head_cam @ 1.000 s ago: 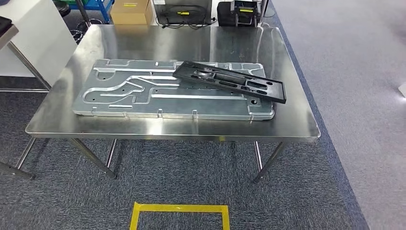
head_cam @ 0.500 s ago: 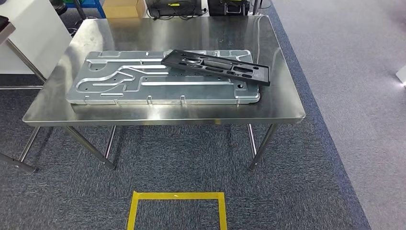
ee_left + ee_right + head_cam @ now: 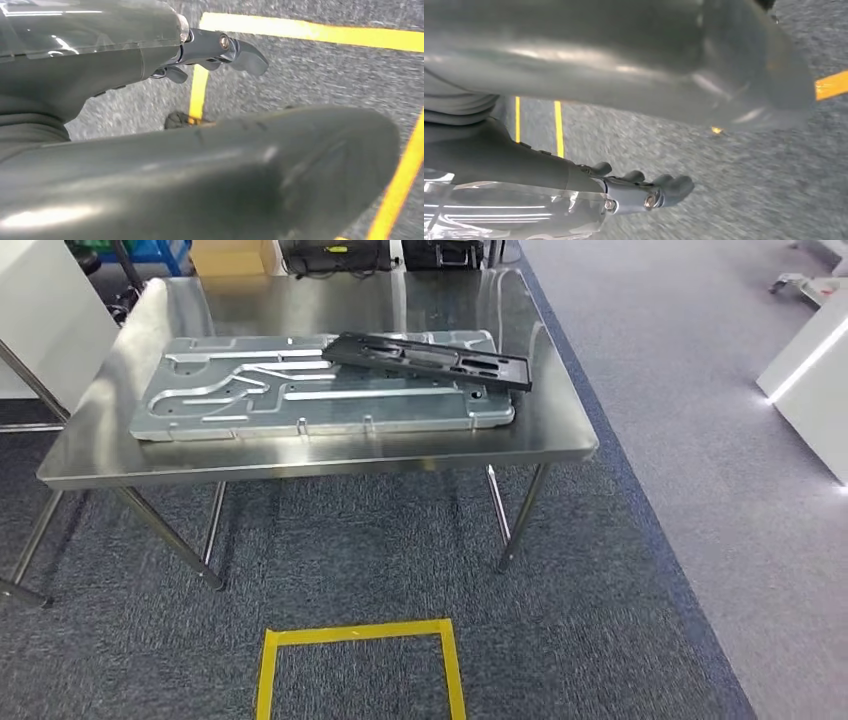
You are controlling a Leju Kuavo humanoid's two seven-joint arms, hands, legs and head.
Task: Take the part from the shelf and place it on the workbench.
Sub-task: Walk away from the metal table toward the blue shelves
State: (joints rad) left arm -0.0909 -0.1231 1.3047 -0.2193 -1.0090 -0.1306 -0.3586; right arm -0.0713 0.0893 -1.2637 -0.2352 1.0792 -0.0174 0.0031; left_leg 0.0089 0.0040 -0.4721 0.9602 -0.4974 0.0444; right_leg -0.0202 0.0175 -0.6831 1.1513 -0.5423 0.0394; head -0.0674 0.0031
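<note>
From the head view, the black part (image 3: 428, 359) lies flat and slanted across the far right corner of a grey plate (image 3: 320, 386), which itself rests on the steel bench (image 3: 300, 455); that looks like the task's end state, the part set down where the plate gives it broad support. The part is a thin, matte, long frame with cut-out slots; the plate is dull machined metal with curved grooves, and the bench top is glossy. Yellow tape (image 3: 355, 635) marks a square on the speckled carpet. At the left wrist, the left hand (image 3: 200, 165) hangs over the carpet, fingers loose and apart, holding nothing. At the right wrist, the right hand (image 3: 634, 65) likewise hangs free, smooth grey thumb away from dark fingers.
</note>
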